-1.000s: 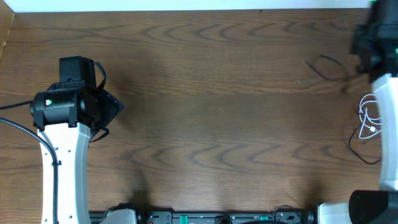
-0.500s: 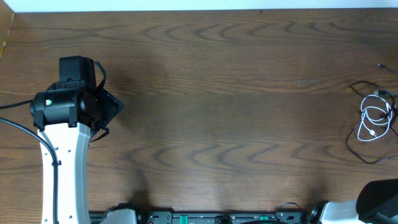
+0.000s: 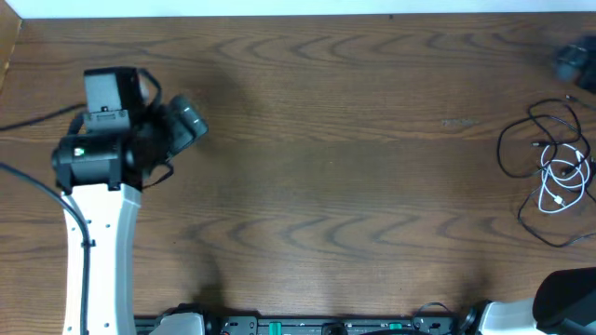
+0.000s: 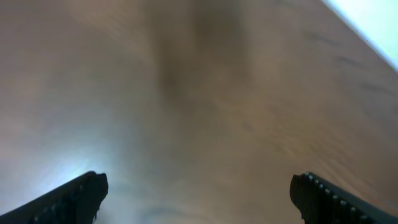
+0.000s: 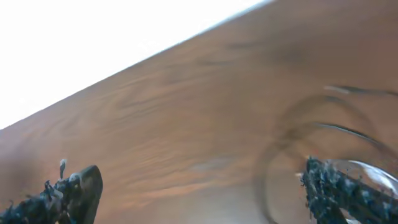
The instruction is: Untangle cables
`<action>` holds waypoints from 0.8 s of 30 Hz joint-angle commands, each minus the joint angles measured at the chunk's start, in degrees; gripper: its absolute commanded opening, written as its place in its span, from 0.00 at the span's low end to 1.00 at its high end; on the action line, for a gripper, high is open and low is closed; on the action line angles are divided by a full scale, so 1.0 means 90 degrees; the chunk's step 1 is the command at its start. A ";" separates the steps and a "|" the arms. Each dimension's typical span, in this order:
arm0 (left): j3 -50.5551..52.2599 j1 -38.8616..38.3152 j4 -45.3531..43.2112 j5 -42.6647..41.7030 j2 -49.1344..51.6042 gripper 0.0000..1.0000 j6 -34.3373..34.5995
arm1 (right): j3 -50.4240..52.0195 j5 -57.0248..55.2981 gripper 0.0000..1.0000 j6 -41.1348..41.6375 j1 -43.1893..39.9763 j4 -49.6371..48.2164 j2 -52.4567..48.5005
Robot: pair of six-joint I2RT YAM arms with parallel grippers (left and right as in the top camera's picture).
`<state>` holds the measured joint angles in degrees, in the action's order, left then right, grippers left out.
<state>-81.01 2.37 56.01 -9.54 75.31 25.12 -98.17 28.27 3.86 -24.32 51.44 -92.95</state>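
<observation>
The cables lie together at the table's right edge in the overhead view. A black cable (image 3: 518, 141) spreads in loose loops, and it crosses a white cable (image 3: 559, 182) that is coiled just to its right. My right gripper (image 3: 575, 61) shows only as a dark blur at the far right corner, above the cables. In its wrist view the right gripper (image 5: 202, 194) is open and empty, with blurred black cable loops (image 5: 292, 134) near its right finger. My left gripper (image 3: 189, 120) hangs over the table's left side, far from the cables. It is open with nothing between its fingers (image 4: 81, 196).
The bare wooden table (image 3: 326, 167) spans the view between the two arms. A white wall strip (image 3: 279, 7) runs along its far edge. The left arm's white link (image 3: 93, 251) reaches in from the front left.
My right gripper opened and let go of the black cable, which now lies in wider loops beside the white one. The right arm turned at the far right corner. The left gripper turned rightward.
</observation>
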 commanded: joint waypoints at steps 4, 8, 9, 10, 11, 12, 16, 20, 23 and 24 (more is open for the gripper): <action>0.0017 -0.1078 -0.0158 -0.0121 0.0148 0.98 -0.1333 | 0.0046 -0.0474 0.99 -0.1168 0.1557 0.0656 -0.0112; 0.0017 -0.1421 0.0576 0.1243 0.0398 0.98 -0.1326 | 0.0046 -0.2290 0.99 -0.1059 0.2416 0.1409 -0.0398; 0.0017 -0.1423 0.0794 0.1413 0.0461 0.98 -0.1263 | 0.0046 -0.2514 0.99 -0.0925 0.2574 0.1610 -0.0493; 0.0017 -0.1409 0.1013 0.1528 0.0527 0.98 -0.1103 | 0.0046 -0.2623 0.99 -0.0780 0.2713 0.1812 -0.0588; 0.0017 -0.1370 0.1265 0.1596 0.0593 0.98 -0.0908 | 0.0046 -0.2625 0.99 -0.0663 0.2822 0.2008 -0.0680; 0.0017 -0.1321 0.1484 0.1617 0.0639 0.98 -0.0748 | 0.0046 -0.2603 0.99 -0.0544 0.2931 0.2271 -0.0775; 0.0019 -0.1146 0.2339 0.1608 0.0670 0.98 -0.0350 | 0.0187 -0.2601 0.99 -0.0381 0.3196 0.2866 -0.0874; 0.0155 -0.1134 0.2846 0.1586 0.0355 0.98 -0.0357 | 0.0675 -0.2603 0.99 -0.0129 0.3395 0.2946 -0.0610; 0.0568 -0.1134 0.2637 0.1574 -0.0272 0.98 -0.0374 | 0.1530 -0.2603 0.99 0.0024 0.3439 0.2404 -0.0034; 0.0736 -0.1134 0.2497 0.1530 -0.0522 0.98 -0.0379 | 0.1863 -0.2599 0.99 0.0073 0.3444 0.2149 0.0216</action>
<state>-77.06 -8.03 79.40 3.38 75.94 20.97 -86.59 5.89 1.74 6.28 72.97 -96.75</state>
